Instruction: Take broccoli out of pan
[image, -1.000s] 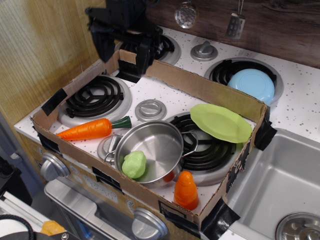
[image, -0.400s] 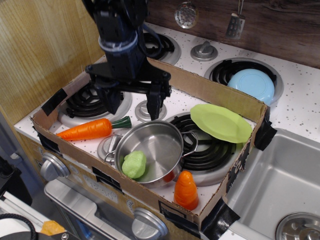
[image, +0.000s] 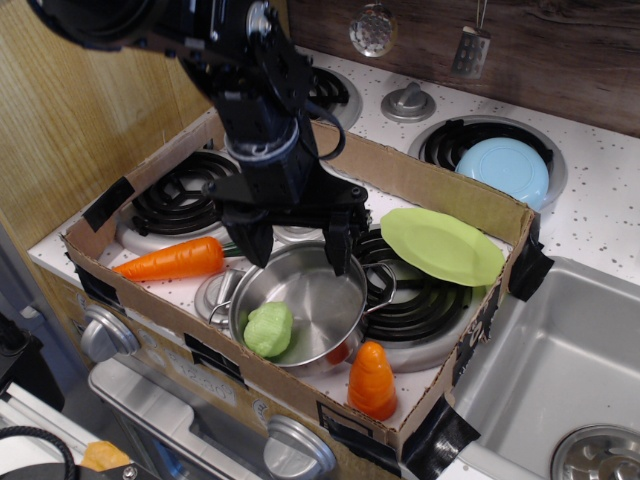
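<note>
So going across from the left: there's a long orange plastic carrot (image: 180, 259) lying on the speckled stovetop with its green stub pointing right toward the pan, near it but apart as far as I can tell. Next over is the broccoli (image: 268, 329), a small pale lime lumpy blob, matte plastic, sitting inside the pan (image: 305, 302) against the near-left wall. It's pretty round, so no real long axis to line up with. The pan is shiny stainless with straight sides and loop handles, so it's slick and reflective all around the thing I'm after. My gripper (image: 297, 248) hangs above the pan's far rim, both black fingers spread wide and holding nothing, tips pointing down. The key bit: the broccoli lies toward the camera and a little left of the midpoint between my fingers, and lower, down on the pan floor. So I reckon I need to come forward and drop in without clipping the rim. Further right there's a stubby orange cone-shaped toy (image: 372, 378) just outside the pan, then a flat lime-green plate (image: 442, 245) leaning on the cardboard wall (image: 420, 184).
</note>
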